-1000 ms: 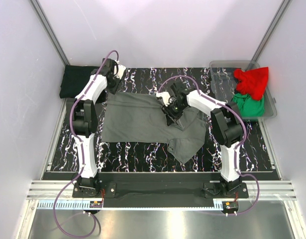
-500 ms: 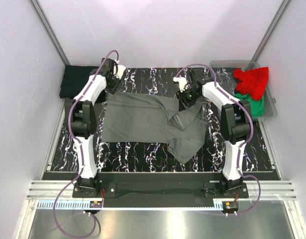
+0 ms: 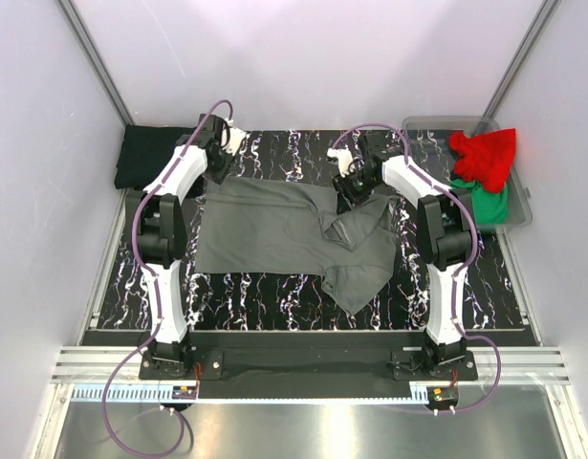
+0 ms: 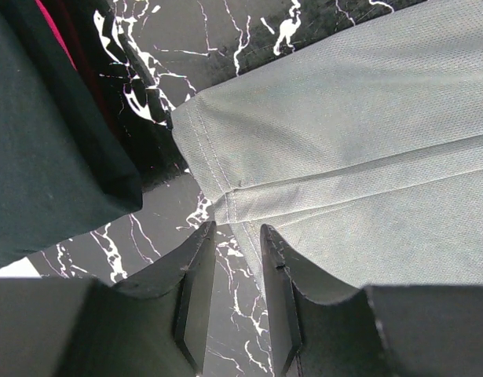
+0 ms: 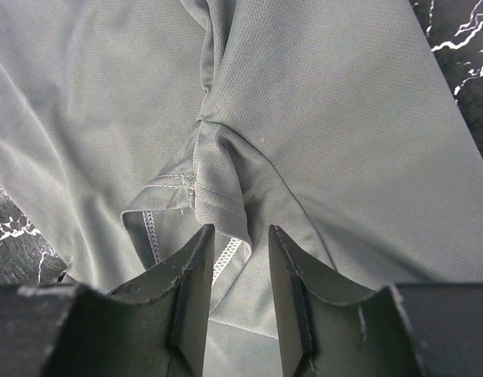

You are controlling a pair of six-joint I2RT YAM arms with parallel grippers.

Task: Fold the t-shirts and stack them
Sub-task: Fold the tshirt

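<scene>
A large dark grey t-shirt (image 3: 274,229) lies spread on the marbled black table, rumpled on its right side. My left gripper (image 3: 218,168) hovers at the shirt's far left corner. In the left wrist view that gripper (image 4: 237,232) is open, with bare table between the fingers and the stitched corner (image 4: 217,196) just ahead. My right gripper (image 3: 351,194) is over the shirt's far right part. It (image 5: 241,232) stands open above a folded hem (image 5: 217,196). A folded black t-shirt (image 3: 150,155) lies at the far left. Red (image 3: 485,153) and green (image 3: 480,203) t-shirts sit at the right.
The red and green shirts lie in a clear grey plastic bin (image 3: 432,129) at the far right corner. White walls close in the table on three sides. The black shirt (image 4: 45,149) is close to the left gripper's left finger.
My right gripper has moved from the middle of the grey shirt toward its far right edge. The cloth there has shifted a little. The left arm has stayed put.
</scene>
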